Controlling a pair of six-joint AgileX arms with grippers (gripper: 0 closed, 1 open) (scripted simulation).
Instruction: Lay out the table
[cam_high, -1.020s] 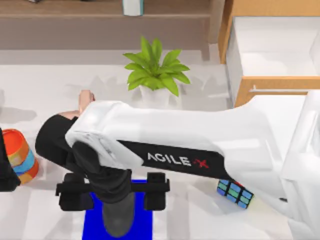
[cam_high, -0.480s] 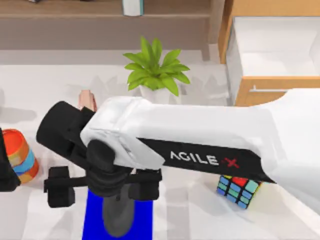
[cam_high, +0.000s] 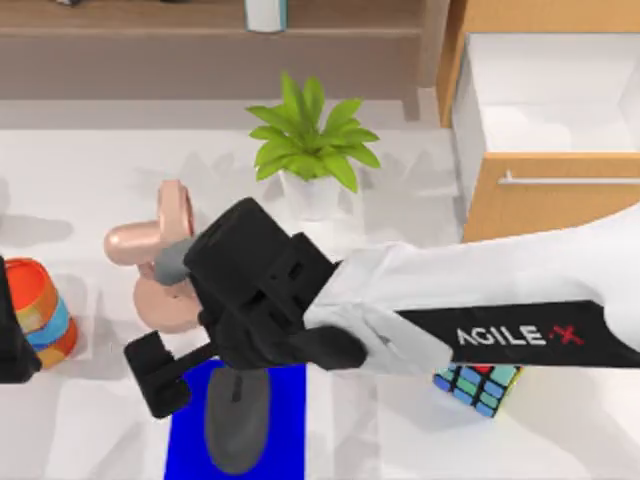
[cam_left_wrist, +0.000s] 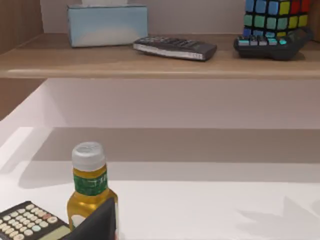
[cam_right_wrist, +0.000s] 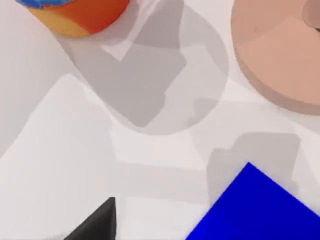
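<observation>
The white table (cam_high: 100, 430) carries a small blue mat (cam_high: 285, 420) at the front, with a grey mouse (cam_high: 237, 420) lying on it. My right arm reaches in from the right, and its gripper (cam_high: 215, 365) hangs open just above the mat's back edge; one black finger (cam_high: 152, 378) juts out to the left. The right wrist view looks down on the table (cam_right_wrist: 75, 150), a corner of the mat (cam_right_wrist: 260, 210) and one fingertip (cam_right_wrist: 100, 222). Nothing is held between the fingers. My left arm (cam_high: 10, 340) stays parked at the left edge.
A pink round-based object (cam_high: 165, 295) stands behind the mat, an orange and blue striped cup (cam_high: 42, 310) to its left. A potted plant (cam_high: 310, 145) is at the back, a colour cube (cam_high: 475, 385) at front right, a wooden drawer cabinet (cam_high: 540, 120) at back right. A yellow bottle (cam_left_wrist: 90, 185) and a calculator (cam_left_wrist: 27, 222) sit near the left arm.
My right gripper has risen and turned away from the mouse, drawing back to the right. The pink object behind the mat has come further into view. The mouse stays on the mat.
</observation>
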